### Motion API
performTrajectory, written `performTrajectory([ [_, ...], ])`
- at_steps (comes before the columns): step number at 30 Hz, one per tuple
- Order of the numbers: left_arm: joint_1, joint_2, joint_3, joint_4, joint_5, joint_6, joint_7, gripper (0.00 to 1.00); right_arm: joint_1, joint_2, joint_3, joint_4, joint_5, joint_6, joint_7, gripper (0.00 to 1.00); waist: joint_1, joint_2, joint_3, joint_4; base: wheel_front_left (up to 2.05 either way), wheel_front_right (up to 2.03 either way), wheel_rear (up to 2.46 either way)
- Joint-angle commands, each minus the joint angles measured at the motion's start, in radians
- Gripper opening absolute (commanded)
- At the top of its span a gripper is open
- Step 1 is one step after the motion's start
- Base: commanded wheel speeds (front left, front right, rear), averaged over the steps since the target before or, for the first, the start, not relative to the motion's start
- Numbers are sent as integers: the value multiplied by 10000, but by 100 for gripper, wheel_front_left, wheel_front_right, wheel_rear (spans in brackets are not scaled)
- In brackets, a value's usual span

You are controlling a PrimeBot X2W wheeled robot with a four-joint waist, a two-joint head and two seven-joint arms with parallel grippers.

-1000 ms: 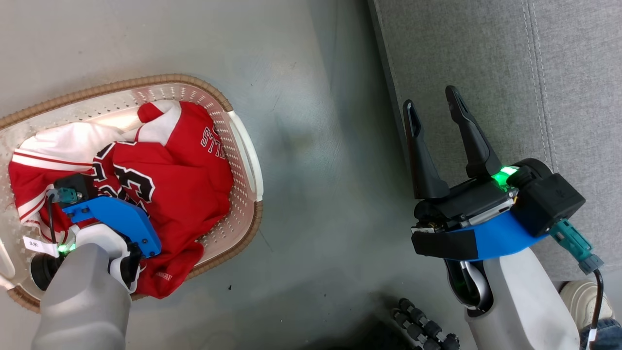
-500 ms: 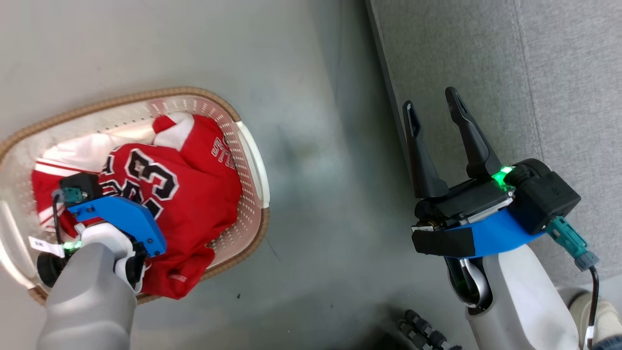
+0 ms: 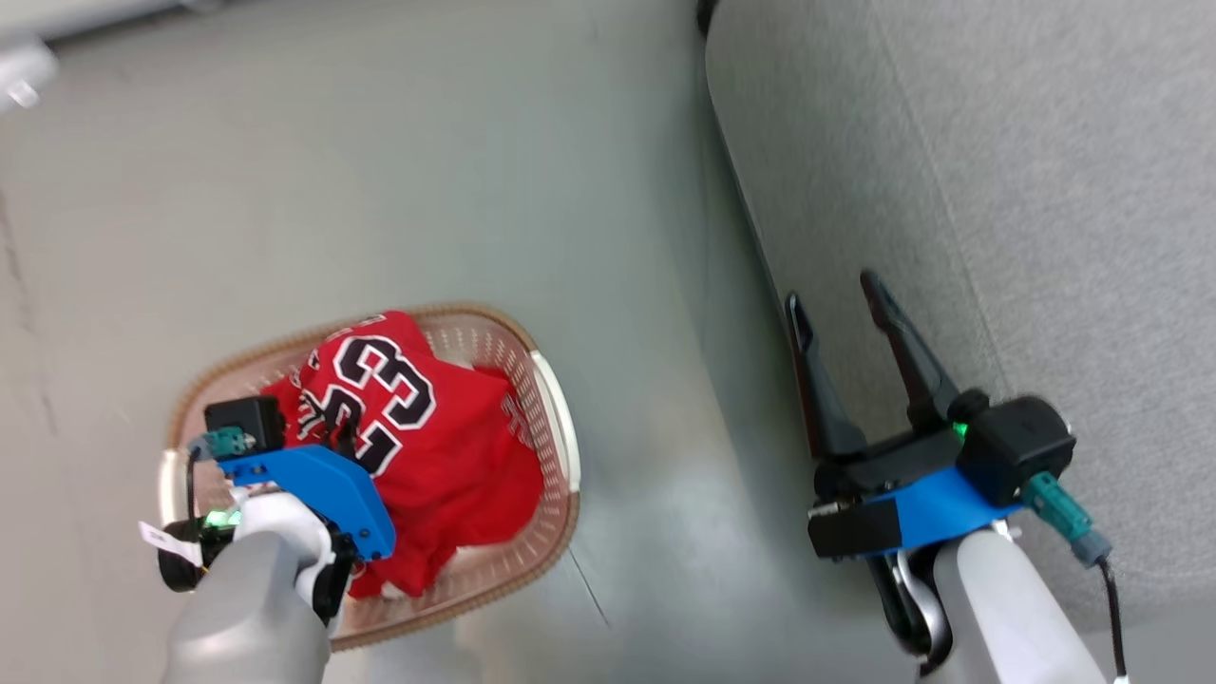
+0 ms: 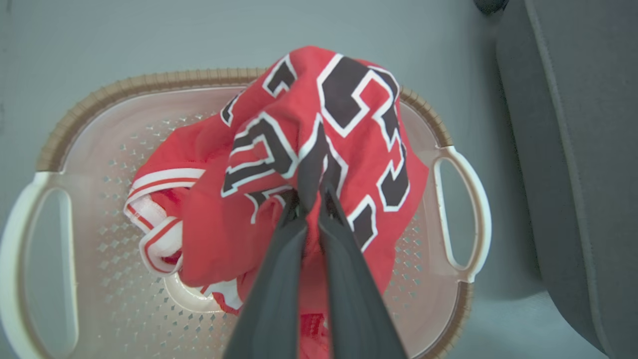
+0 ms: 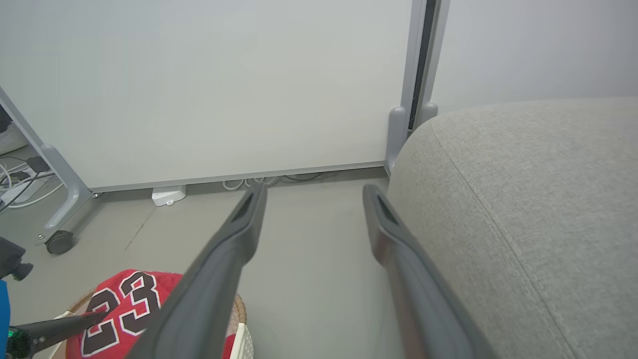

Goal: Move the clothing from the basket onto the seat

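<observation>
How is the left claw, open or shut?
Shut. The left claw has its fingers pinched together on the red jersey over the basket.

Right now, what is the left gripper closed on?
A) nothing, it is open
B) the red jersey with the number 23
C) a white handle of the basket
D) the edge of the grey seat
B: in the left wrist view the left gripper is shut on a fold of the jersey, which is bunched up over the basket.
</observation>
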Motion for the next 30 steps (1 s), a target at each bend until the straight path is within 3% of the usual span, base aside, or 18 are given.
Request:
performTrajectory([
  [1,150,-9,-72,-18,-23,-31,-64,0,146,-20,-32,42,-58,-7,-3,100,2,0,-1287,459,0,0,0],
  [8,611,-139,-850,-468,-322,-227,-411,0,936,-18,-66,521,-278,-7,-3,100,2,0,-3083,921,0,0,0],
  [15,1057,-130,-2981,-2464,-1739,-250,17,0,1458,-18,-113,821,-332,-7,-3,100,2,0,-4338,1344,0,0,0],
  [21,716,-140,-4218,-3754,-2617,-250,208,0,1830,-18,-169,965,-358,-7,67,100,2,0,-4990,1658,0,0,0],
  [30,19,-143,-5658,-5044,-3657,324,335,0,2019,-18,-93,880,-322,-7,240,100,2,0,-5307,1868,0,0,0],
])
